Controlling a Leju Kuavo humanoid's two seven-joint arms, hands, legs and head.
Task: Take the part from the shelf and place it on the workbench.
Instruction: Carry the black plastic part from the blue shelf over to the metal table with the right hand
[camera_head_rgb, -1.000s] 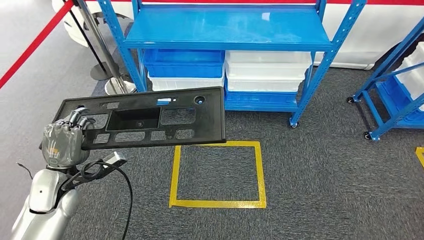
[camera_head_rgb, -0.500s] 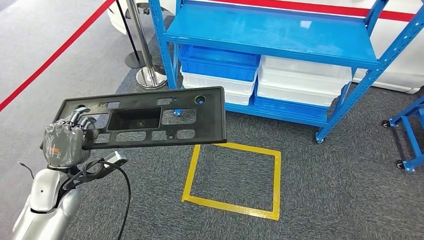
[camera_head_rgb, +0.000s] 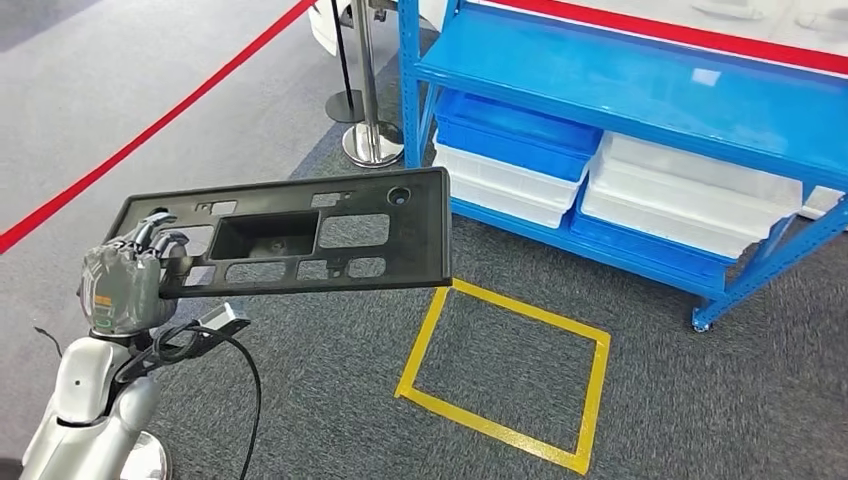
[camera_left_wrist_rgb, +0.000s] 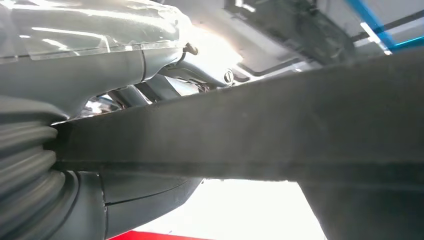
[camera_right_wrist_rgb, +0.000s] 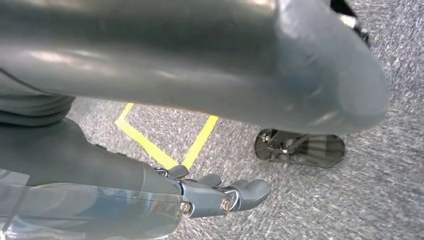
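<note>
Jutting out flat from the left hand (camera_head_rgb: 122, 285), whose fingers clamp its near end, the black plastic part (camera_head_rgb: 300, 240) with cut-out windows hangs over grey carpet, ahead of it a blue shelf (camera_head_rgb: 640, 75) stacked with blue and white bins (camera_head_rgb: 520, 150), while the right hand (camera_right_wrist_rgb: 200, 192) hangs slack, holding nothing.

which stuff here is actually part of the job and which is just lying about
Part of the job:
- flat black plastic panel with cut-outs
- left hand, gripping the panel's end
- blue metal shelf rack

Just lying about:
- blue and white plastic bins on the rack's lower shelf
- yellow tape square on the grey carpet
- chrome post with red barrier rope
</note>
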